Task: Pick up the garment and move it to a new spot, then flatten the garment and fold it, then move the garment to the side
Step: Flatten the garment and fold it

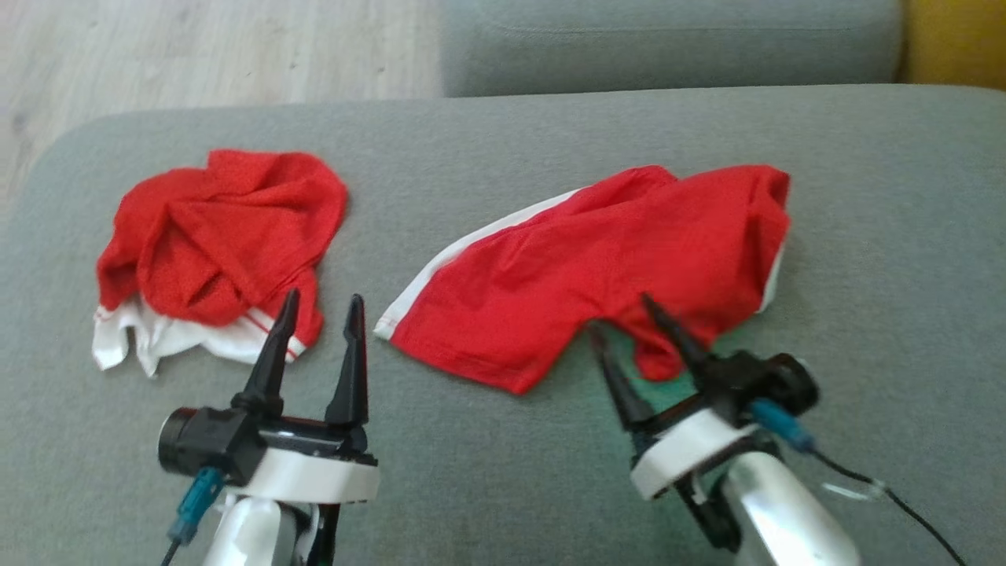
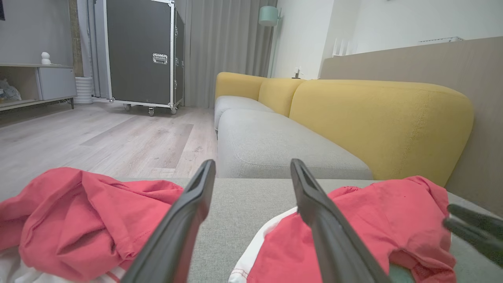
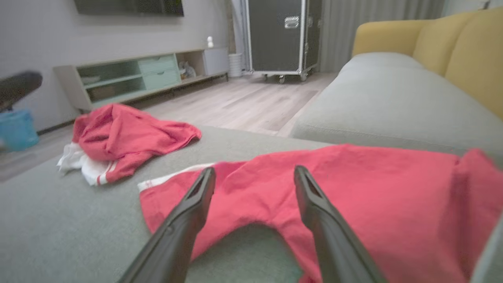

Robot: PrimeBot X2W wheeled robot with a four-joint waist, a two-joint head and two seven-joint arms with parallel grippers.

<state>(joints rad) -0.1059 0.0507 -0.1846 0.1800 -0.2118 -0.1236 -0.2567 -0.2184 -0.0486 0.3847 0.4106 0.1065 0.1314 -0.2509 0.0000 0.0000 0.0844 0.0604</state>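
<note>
Red shorts with a white side stripe [image 1: 597, 267] lie partly spread on the grey sofa seat [image 1: 487, 456], right of centre; they also show as red shorts [image 3: 353, 196] and red shorts [image 2: 369, 232]. A second red and white garment [image 1: 216, 248] lies crumpled to the left, seen too as a crumpled garment [image 3: 125, 137] and crumpled garment [image 2: 74, 220]. My left gripper [image 1: 321, 313] is open, pointing at the gap between both garments, nothing between its fingers. My right gripper [image 1: 625, 314] is open over the near hem of the shorts, beside the crotch notch.
The seat's rounded left edge drops to a wooden floor [image 1: 196, 55]. Another grey seat cushion [image 1: 668, 43] and yellow backrest [image 2: 377, 118] lie beyond. A black flight case [image 2: 141, 55] and a low cabinet [image 3: 137, 74] stand across the room. A cable [image 1: 888, 495] trails from the right wrist.
</note>
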